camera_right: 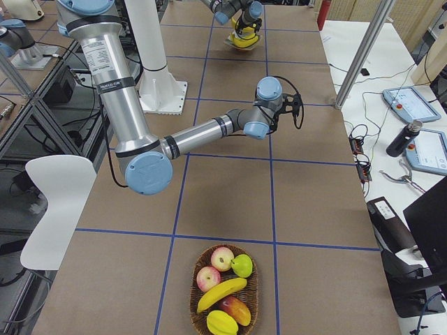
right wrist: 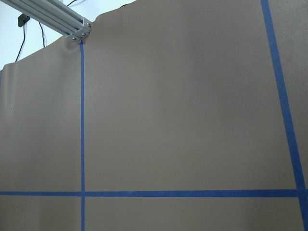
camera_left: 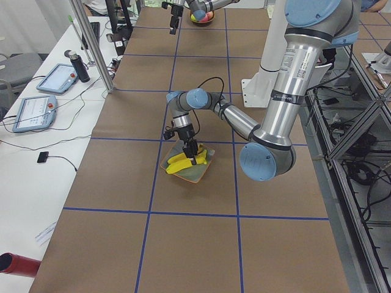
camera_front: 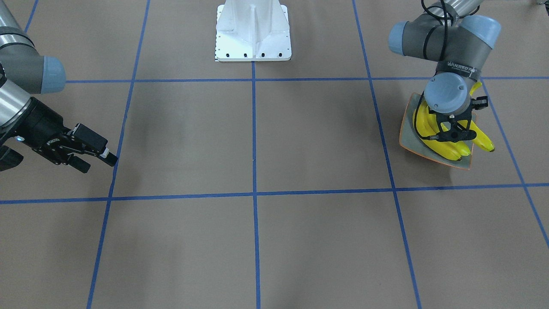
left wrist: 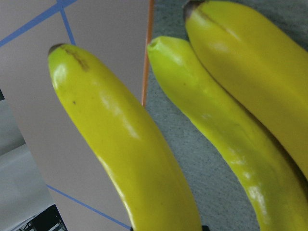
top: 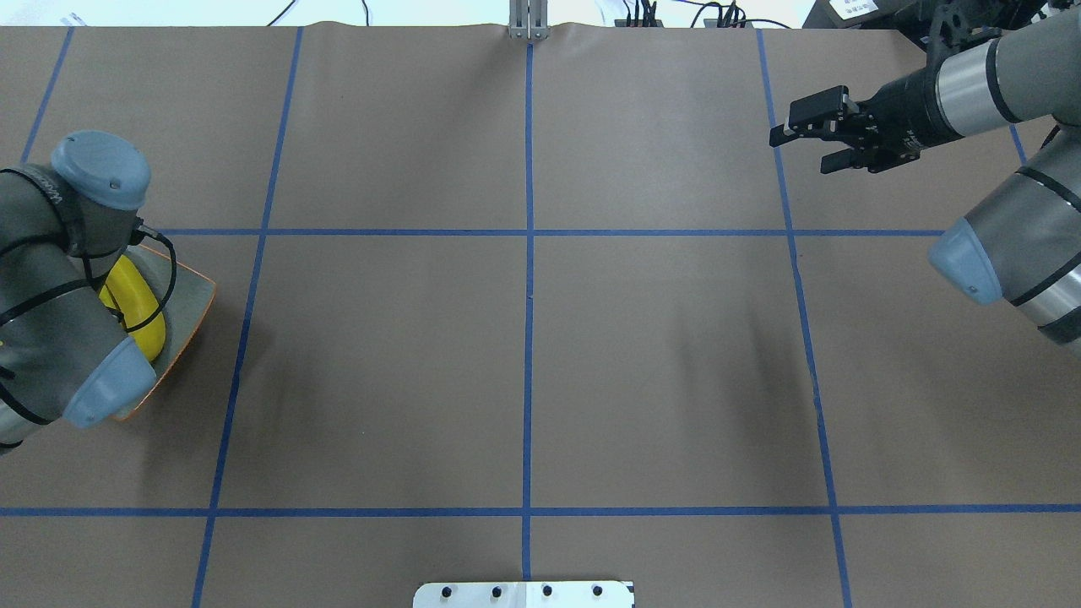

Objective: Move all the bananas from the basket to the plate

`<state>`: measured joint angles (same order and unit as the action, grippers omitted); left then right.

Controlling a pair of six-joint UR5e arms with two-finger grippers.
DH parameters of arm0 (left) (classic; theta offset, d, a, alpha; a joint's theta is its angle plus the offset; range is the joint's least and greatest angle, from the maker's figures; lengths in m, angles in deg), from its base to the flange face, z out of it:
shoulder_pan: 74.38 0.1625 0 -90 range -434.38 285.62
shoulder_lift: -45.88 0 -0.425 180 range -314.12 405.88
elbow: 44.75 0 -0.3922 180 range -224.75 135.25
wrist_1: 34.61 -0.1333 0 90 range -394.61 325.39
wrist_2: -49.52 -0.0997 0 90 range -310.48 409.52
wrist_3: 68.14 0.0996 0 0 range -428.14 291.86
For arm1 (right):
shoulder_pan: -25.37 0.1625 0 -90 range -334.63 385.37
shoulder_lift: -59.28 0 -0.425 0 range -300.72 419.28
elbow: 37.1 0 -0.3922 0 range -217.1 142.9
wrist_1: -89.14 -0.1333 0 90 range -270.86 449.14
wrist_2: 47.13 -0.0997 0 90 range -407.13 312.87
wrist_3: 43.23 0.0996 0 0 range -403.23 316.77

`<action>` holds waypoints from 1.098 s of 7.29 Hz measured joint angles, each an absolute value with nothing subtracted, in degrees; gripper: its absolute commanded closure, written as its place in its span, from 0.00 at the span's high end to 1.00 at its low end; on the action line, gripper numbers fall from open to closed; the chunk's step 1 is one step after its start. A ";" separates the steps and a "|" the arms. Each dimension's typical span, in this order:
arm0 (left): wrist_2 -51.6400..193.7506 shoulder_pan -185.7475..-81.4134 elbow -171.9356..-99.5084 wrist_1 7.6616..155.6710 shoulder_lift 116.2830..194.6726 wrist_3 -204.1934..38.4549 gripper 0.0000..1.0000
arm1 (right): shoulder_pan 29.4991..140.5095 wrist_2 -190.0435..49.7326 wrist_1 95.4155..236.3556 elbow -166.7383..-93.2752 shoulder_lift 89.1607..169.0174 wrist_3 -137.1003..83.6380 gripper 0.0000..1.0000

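The square grey-green plate (camera_front: 407, 128) with an orange rim lies on the table on my left side; it also shows in the overhead view (top: 192, 291). Several yellow bananas (camera_front: 446, 148) lie on it. My left gripper (camera_front: 454, 135) is low over the plate and looks partly open over a banana (left wrist: 120, 144) whose tip reaches past the plate's edge. Two more bananas (left wrist: 226, 139) lie beside it on the plate. My right gripper (top: 806, 139) is open and empty, held above the table. The basket (camera_right: 193, 296) holds one more banana (camera_right: 222, 294).
The wicker basket also holds apples (camera_right: 222, 258) and other fruit (camera_right: 234, 310), at the table's end on my right. The robot's white base (camera_front: 253, 34) stands at the middle of my edge. Blue tape lines cross the brown table cover.
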<state>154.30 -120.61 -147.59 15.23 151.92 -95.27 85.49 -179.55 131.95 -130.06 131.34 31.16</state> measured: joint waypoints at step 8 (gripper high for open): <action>158.21 -123.13 -150.24 15.34 159.04 -94.95 0.99 | 85.91 -179.51 131.94 -130.45 131.30 31.36 1.00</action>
<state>158.21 -123.13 -150.24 15.34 159.04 -94.95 85.91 -179.51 131.94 -130.45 131.30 31.36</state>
